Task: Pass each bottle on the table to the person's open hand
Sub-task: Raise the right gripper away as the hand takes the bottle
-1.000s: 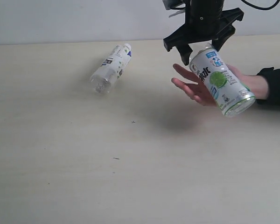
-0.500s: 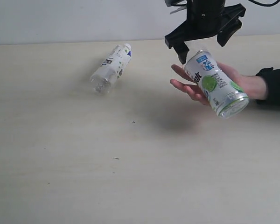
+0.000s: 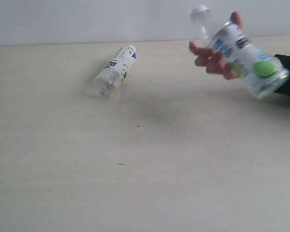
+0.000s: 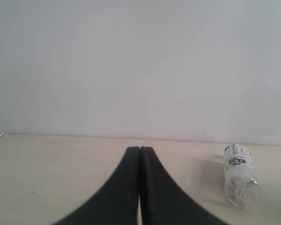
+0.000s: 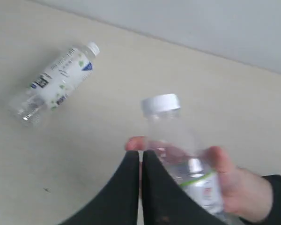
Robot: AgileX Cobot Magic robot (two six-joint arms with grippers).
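One green-printed bottle [image 3: 249, 63] had been released by the right gripper [image 5: 140, 154], now shut, and was gripped by the person's hand [image 3: 213, 62]; a second bottle [image 3: 115, 70] was left on the table [image 3: 135, 183].

plain pale grey wall [image 3: 63, 19]

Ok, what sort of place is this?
Probably a lab or test bench: a pale table against a blank white wall, one white-labelled bottle lying on it, a green-labelled bottle in a person's hand.
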